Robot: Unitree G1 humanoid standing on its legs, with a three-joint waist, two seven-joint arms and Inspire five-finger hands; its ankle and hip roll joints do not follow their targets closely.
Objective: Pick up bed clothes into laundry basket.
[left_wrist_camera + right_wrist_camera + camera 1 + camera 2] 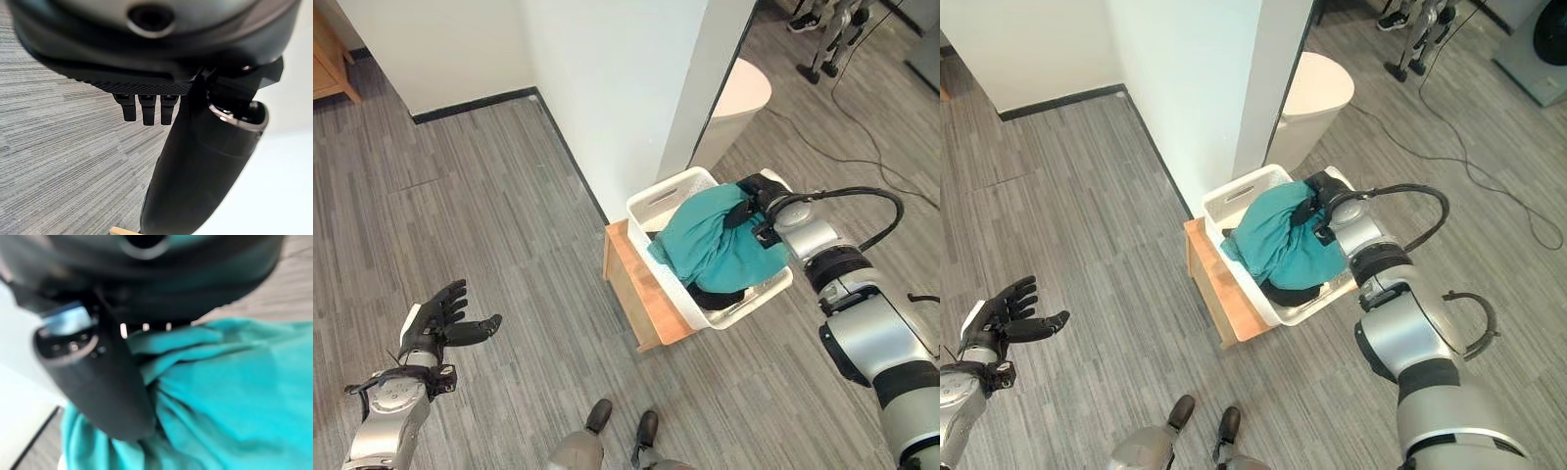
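Right hand (pixel 759 196) fingers grip teal cloth (pixel 710 245) in basket (pixel 658 202); left hand (pixel 435 318) fingers spread, empty

Silver-grey arms, black-banded wrists, dark hands: left hand (pixel 438 318), right hand (pixel 756 199), perhaps white-edged.

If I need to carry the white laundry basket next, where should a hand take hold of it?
Probably the slotted handle cutout in the laundry basket's end wall nearest the white wall, approached from above and outside that end. That rim is bare, while the teal cloth heaps over the other end, where the right hand sits. The left hand is open.
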